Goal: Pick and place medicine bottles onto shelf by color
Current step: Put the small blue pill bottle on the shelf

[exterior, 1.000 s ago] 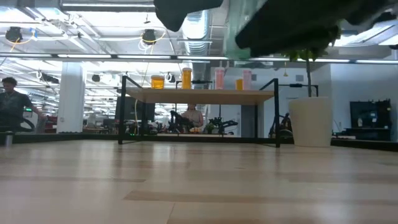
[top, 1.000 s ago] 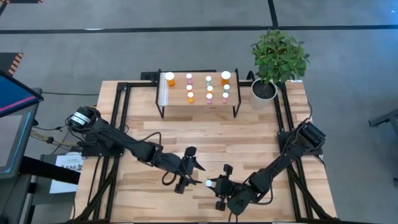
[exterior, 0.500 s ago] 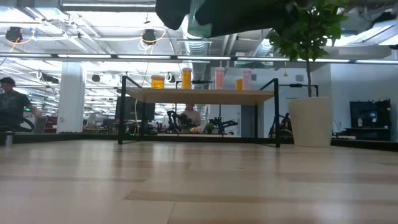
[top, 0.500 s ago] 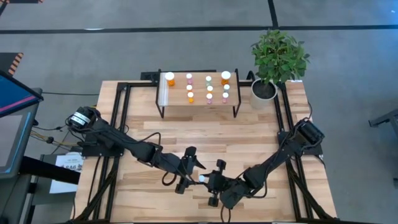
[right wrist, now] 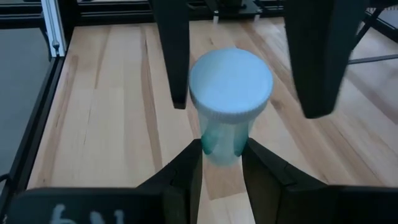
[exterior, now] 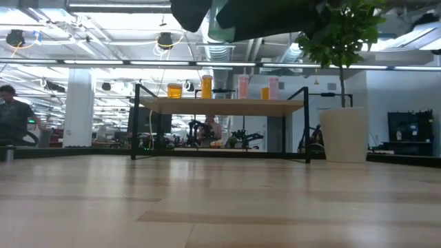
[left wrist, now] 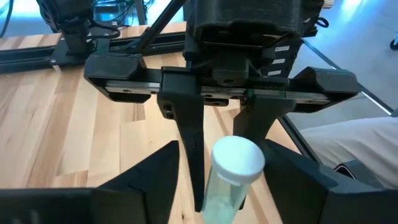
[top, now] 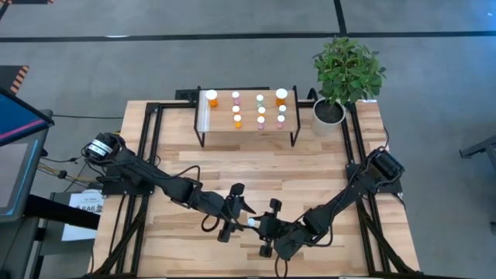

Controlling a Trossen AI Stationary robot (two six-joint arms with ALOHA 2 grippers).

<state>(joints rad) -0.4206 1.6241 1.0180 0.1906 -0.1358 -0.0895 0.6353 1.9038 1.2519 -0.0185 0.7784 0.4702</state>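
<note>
Right wrist view shows the right gripper (right wrist: 221, 163) clamped on the body of a green bottle (right wrist: 225, 118) with a white cap, held in the air over the near middle of the table (top: 310, 163); you are in what looks like a handover. The left gripper (left wrist: 217, 186) faces it with fingers spread wide on either side of the cap, not touching. Close the left fingers on bare green body below the cap, squarely, and have a firm hold before you let the right one ease off, or the bottle may tip and drop. Then carry it to the shelf (top: 248, 124), where the other bottles (top: 260, 111) stand in rows. No brand or label writing can be read on the bottle.
</note>
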